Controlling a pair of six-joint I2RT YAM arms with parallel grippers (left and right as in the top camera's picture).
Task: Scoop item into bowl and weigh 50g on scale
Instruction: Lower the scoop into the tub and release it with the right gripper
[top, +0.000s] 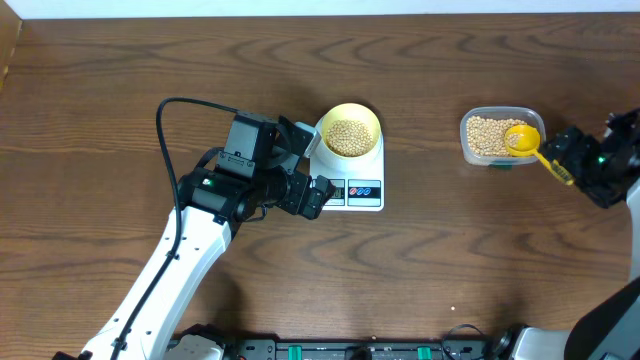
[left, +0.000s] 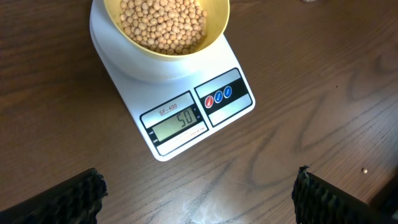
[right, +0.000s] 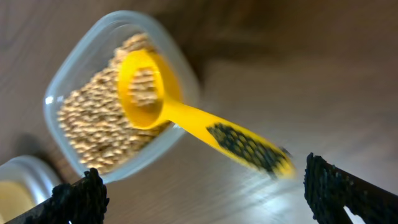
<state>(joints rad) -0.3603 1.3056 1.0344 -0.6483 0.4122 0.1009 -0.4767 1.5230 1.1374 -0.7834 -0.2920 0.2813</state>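
Left gripper (left: 199, 194) spread wide, empty, near scale (left: 180, 102); right gripper (right: 208, 196) apart too, nothing clamped; scale light, rigid, reading 50; tub (right: 93, 40) thin, flexible; bowl (left: 219, 25) on platform, light, tippable, best pinched at rim; spoon (right: 186, 117) stiff, slick, propped in tub, handle toward right gripper; beans (left: 163, 22) hard, rolling, heaped in bowl, more in tub

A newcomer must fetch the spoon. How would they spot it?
On the table's right side stands a clear tub of beans. The spoon lies in it, handle poking over the rim. It alone is bright yellow with a handle.
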